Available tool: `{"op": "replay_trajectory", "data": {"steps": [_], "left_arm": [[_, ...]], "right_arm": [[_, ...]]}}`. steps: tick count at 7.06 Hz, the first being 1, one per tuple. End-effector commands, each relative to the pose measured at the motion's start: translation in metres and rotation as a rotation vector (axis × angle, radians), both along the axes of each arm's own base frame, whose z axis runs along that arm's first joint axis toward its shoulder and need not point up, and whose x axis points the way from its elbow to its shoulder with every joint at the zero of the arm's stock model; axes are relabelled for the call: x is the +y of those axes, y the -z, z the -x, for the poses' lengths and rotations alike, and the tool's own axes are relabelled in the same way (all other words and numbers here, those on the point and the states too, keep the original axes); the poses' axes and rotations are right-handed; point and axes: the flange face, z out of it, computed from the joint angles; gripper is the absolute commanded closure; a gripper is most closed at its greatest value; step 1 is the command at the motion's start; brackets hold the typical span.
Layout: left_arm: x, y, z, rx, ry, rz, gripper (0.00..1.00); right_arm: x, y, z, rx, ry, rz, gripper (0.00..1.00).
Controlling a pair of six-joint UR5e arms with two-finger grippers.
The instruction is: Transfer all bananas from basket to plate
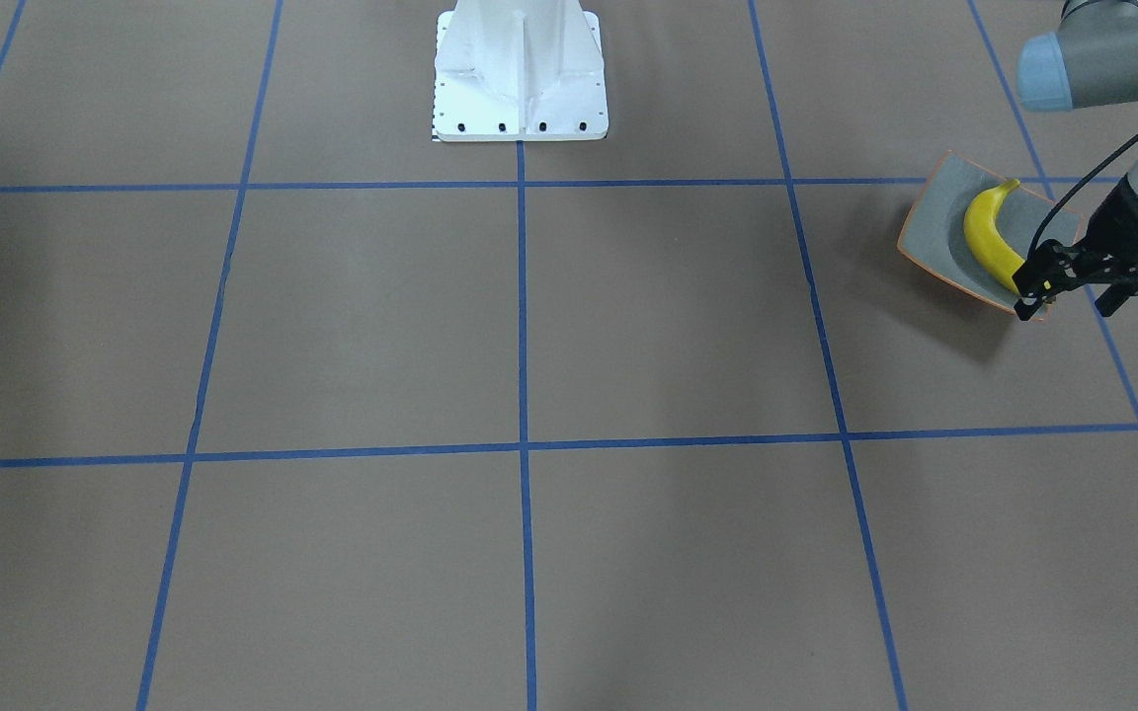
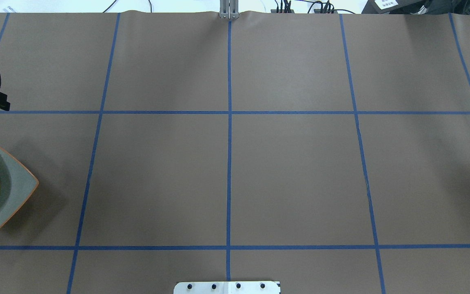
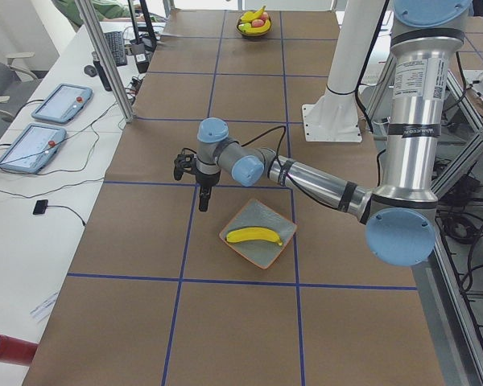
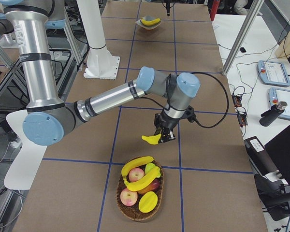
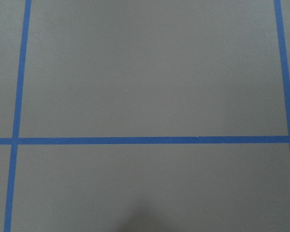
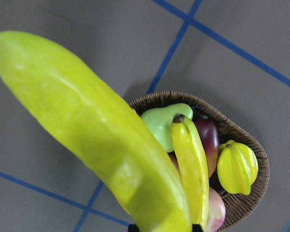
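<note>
Yellow curved banana point(image 4: 151, 139): clamped in right gripper point(image 4: 163, 137), near brown wicker basket point(image 6: 241, 208).
Left gripper point(image 3: 203, 201): wide open, empty.
Grey orange-rimmed plate point(image 1: 934, 212): one resting banana point(image 1: 989, 237).

- The table point(image 2: 292, 171) is covered in brown paper, and blue tape lines point(image 2: 229, 163) divide it into a grid of large squares.
- A green pear point(image 6: 162, 123), a dark red apple point(image 6: 208, 137) and a ribbed yellow starfruit point(image 6: 237, 166) sit bunched together near one end of the table.
- A white bench point(image 3: 16, 217) runs alongside the table, carrying two blue-edged handheld screens point(image 3: 62, 103) and a black keyboard point(image 3: 117, 47).
- A red tube point(image 3: 4, 350) lies just off the table's near corner.
</note>
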Motion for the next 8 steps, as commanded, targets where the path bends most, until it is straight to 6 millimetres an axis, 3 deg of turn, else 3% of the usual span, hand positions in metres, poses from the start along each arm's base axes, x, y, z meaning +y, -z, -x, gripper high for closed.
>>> {"op": "replay_trajectory", "data": {"steps": [1, 2, 3, 5, 6, 8], "left_arm": [[-0.007, 0.010, -0.004, 0.008, -0.001, -0.016, 0.00], [-0.014, 0.026, -0.007, 0.030, 0.027, -0.017, 0.00], [-0.031, 0.065, -0.022, 0.082, 0.083, -0.010, 0.00], [-0.038, 0.139, -0.089, 0.201, 0.121, 0.038, 0.00], [-0.033, 0.174, -0.122, 0.256, 0.126, 0.067, 0.00], [-0.017, 0.224, -0.160, 0.376, 0.137, 0.093, 0.00]], "right_arm": [[-0.019, 0.052, 0.047, -0.171, -0.073, 0.059, 1.00], [-0.024, 0.076, 0.080, -0.221, -0.083, 0.073, 1.00], [-0.032, 0.108, 0.125, -0.267, -0.076, 0.109, 1.00], [-0.028, 0.168, 0.215, -0.300, -0.105, 0.156, 1.00], [-0.023, 0.186, 0.258, -0.314, -0.138, 0.172, 1.00], [-0.006, 0.224, 0.335, -0.362, -0.199, 0.244, 1.00]]}}
